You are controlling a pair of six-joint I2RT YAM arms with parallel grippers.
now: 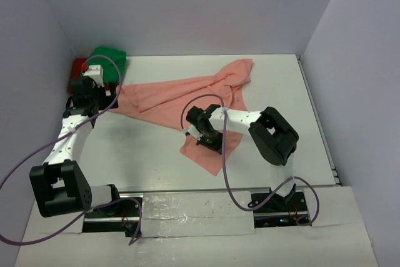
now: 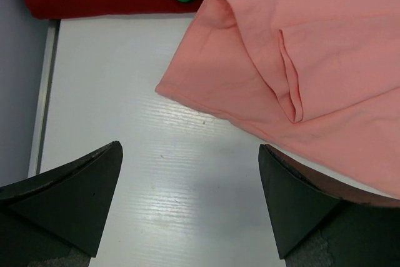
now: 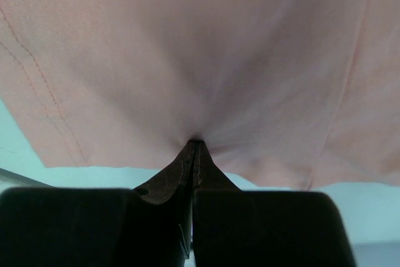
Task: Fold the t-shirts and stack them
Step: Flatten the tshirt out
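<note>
Right gripper (image 3: pixel 195 144) clamps tight on the salmon-pink t-shirt (image 3: pixel 187 48); left gripper (image 2: pixel 189 147) gapes wide, holding nothing, above the table (image 2: pixel 125 92) beside it.

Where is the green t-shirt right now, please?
In the top view, the green t-shirt sits bunched in the far left corner of the table, partly over the red t-shirt, just beyond the left end of the salmon-pink t-shirt.

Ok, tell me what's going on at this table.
The right end effector is pinched shut on the salmon-pink t-shirt, which sprawls unfolded across the table. The left end effector hangs open beside the shirt's edge, holding nothing. The green t-shirt lies partly on the red t-shirt in the far left corner.
</note>
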